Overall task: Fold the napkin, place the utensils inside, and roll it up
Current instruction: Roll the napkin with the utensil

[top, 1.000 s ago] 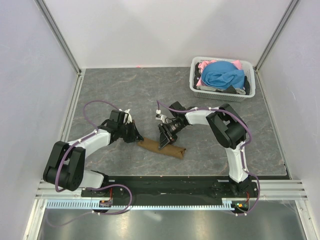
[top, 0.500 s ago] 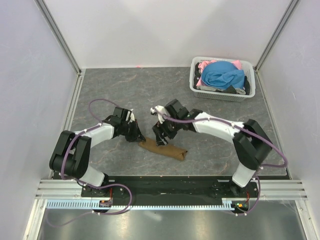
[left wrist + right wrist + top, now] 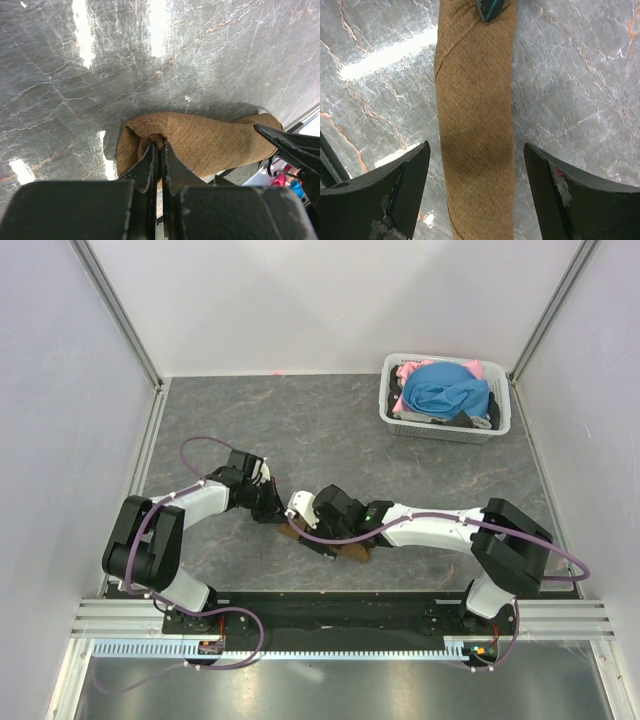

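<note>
The brown napkin (image 3: 475, 115) lies rolled into a tube on the grey table; only its ends show in the top view (image 3: 357, 552). My left gripper (image 3: 159, 146) is shut on the folded cloth at the roll's left end (image 3: 145, 132); it also shows in the top view (image 3: 276, 515). My right gripper (image 3: 476, 150) is open, low over the roll's middle, with one finger on each side and not touching it; in the top view (image 3: 325, 533) it covers most of the roll. The fork is not visible in any view.
A white basket (image 3: 392, 412) with blue and pink clothes stands at the back right. The right arm stretches low across the near middle of the table. The metal frame rail runs along the near edge.
My right gripper has turned almost in place and opened wider to straddle the roll. My left gripper has stayed at the roll's left end.
</note>
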